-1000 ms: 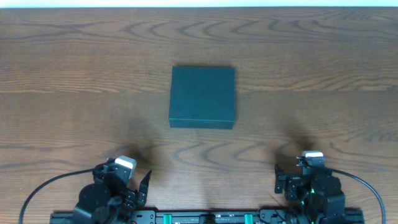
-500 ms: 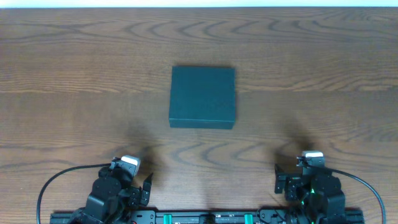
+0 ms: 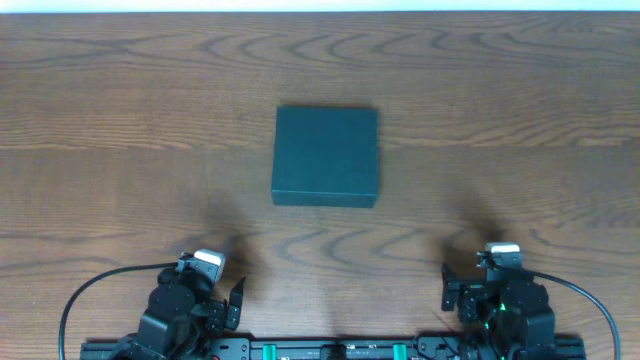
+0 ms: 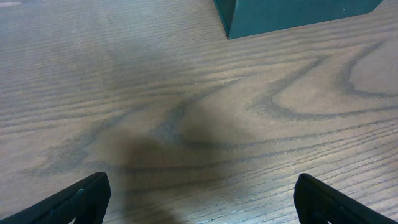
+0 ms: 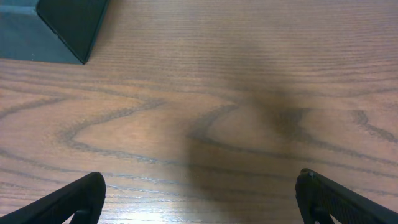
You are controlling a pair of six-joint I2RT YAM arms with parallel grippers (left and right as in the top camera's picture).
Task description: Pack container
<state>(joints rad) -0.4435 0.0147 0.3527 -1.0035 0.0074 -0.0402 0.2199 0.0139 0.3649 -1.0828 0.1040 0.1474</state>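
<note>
**Table** (image 3: 100, 120): brown wood with bold grain, filling the overhead view. A pale strip runs along its far edge and is cut off at the top of the frame.

**Container** (image 3: 326, 156): dark teal, matte, square-ish box with its lid shut flat. It sits on the table near centre, a little toward the far side, well apart from both arms. The top face reads as one plain colour. I cannot tell the hinge side from above. Each wrist view catches only part of it, at upper right in the left view and upper left in the right, with the rest cut off.

**Left arm** (image 3: 180, 310): at the near edge, left of centre, its base cut off by the frame.

**Right arm** (image 3: 505, 305): at the near edge, right of centre, also cut off below.

**Rail** (image 3: 330, 350): dark bar between the arm bases with green spots. Any marking on it is too small to read.

**Cables** (image 3: 90, 295): black, one looping outward from each arm.

**Left hand** (image 4: 200, 196): open wide and gripping nothing. Only the dark fingertips show at the bottom corners, with bare table between them.

**Right hand** (image 5: 199, 196): also open and empty, with only its tips in view.
</note>
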